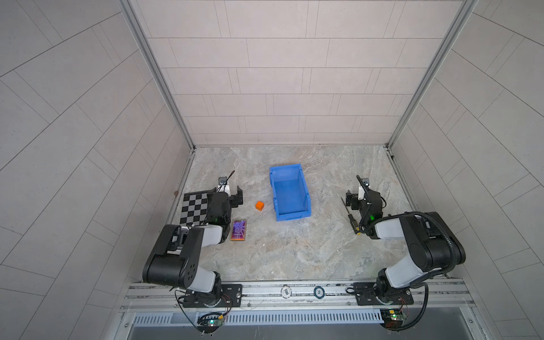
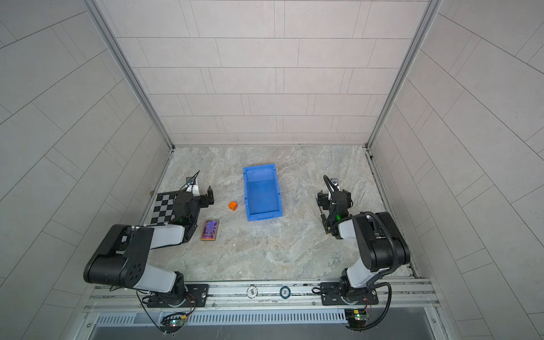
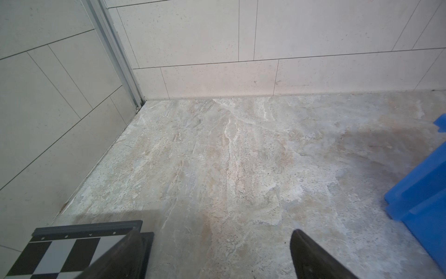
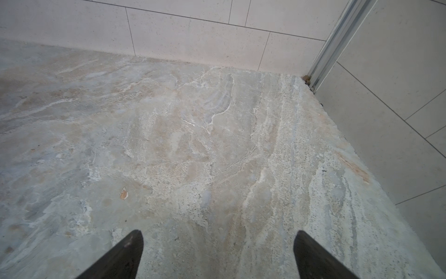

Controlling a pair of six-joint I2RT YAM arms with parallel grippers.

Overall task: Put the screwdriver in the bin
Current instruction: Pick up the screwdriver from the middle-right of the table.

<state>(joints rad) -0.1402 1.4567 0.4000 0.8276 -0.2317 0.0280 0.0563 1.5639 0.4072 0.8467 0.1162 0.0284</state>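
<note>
in both top views the right arm is crowding the screwdriver (image 1: 351, 218), and its tip is too fine to make out. the bin (image 1: 285, 168) is being cut off at the edge of the left wrist view. the screwdriver is showing a long thin dark shaft and a black handle with yellow dots. it is lying flat on the marble table (image 1: 294, 250), well apart from the bin. it is sitting just beside the right gripper (image 4: 217, 233) on the bin side, outside the jaws, which are standing wide and holding nothing. the left gripper (image 3: 214, 230) is also gaping wide, holding nothing.
</note>
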